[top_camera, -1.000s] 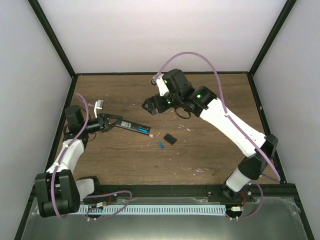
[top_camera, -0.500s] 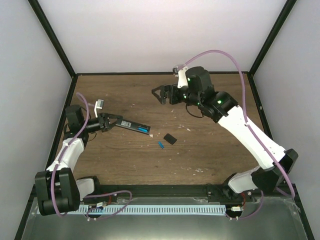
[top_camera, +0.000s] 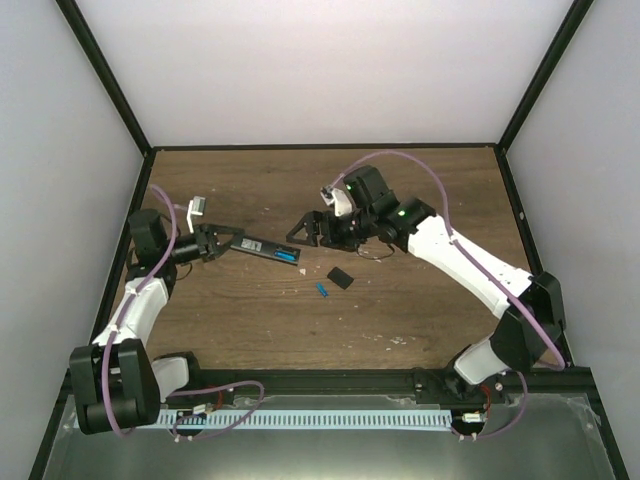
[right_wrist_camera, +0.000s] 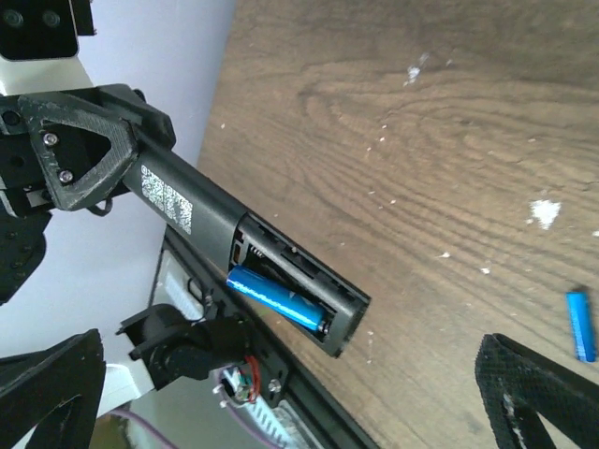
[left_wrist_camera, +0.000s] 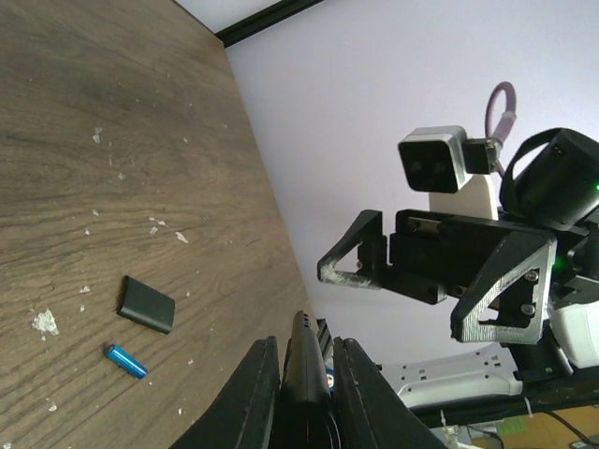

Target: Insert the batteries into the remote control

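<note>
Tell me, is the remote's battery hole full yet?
Half full. The open bay of the remote control holds one blue battery beside an empty slot; the other battery lies on the table.

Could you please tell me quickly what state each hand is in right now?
Left hand: closed, holding the remote control by one end.
Right hand: open, holding nothing.

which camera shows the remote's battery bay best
Right wrist: the remote control turns its open battery bay to the camera, one blue battery seated. Top external shows only a small blue speck there; left wrist sees it edge-on, clamped in the left gripper, bay hidden.
</note>
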`<state>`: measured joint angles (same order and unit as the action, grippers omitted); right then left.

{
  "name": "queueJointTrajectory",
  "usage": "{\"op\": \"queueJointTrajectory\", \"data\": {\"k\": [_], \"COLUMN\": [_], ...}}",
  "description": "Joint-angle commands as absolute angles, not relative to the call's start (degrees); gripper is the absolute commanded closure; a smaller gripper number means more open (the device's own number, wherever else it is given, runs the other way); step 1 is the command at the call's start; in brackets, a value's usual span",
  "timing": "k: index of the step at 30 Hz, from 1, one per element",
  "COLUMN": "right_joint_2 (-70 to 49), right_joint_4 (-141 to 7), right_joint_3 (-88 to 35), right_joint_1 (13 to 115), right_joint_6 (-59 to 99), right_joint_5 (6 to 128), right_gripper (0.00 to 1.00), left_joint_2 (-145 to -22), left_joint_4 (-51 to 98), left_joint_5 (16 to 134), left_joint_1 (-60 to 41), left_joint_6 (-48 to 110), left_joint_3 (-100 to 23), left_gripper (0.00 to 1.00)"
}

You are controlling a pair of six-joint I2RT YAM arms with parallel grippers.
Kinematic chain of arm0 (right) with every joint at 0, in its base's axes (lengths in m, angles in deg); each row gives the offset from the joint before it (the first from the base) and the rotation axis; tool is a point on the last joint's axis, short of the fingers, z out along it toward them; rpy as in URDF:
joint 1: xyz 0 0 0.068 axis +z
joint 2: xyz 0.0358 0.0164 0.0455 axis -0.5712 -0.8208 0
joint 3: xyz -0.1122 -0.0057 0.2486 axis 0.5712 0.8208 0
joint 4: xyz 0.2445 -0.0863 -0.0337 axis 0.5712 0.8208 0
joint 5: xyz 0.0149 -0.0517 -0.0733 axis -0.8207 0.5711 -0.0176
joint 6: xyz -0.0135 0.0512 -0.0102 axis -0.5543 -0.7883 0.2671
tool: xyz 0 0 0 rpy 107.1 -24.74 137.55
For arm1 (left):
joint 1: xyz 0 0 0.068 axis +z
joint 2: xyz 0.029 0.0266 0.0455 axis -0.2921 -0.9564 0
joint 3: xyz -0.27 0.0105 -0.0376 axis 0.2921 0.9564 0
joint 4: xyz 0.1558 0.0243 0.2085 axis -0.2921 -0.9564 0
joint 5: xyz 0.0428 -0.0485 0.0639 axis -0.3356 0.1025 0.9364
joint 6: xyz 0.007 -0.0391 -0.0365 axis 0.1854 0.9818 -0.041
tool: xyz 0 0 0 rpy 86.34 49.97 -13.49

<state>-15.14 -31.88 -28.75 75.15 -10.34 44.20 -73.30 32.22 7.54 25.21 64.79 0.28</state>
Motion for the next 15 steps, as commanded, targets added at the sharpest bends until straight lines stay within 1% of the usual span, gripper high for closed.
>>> {"op": "queueJointTrajectory", "data": {"k": [1,9,15], "right_joint_2": [-17.7,-23.3,-25.4], "right_joint_4": [-36.4,-38.4,-38.0], "right_joint_3": [-28.2,-30.9,-32.5], "right_joint_1": [75.8,78.6,79.0], "right_joint_6": [-12.9,-11.7,-11.0], "right_joint_5": [36.3,32.6,31.6], "right_gripper": [0.0,0.01,0.08], "left_joint_2": [-71.7,-70.9,-70.7], "left_joint_4": [34.6,34.6,34.5], "left_joint_5": [7.3,7.4,7.5], "left_joint_1": [25.3,25.3,25.3], "left_joint_6": [65.6,65.8,65.7], "left_joint_3": [0.8,1.2,1.2], "left_gripper": [1.0,1.0,1.0]}}
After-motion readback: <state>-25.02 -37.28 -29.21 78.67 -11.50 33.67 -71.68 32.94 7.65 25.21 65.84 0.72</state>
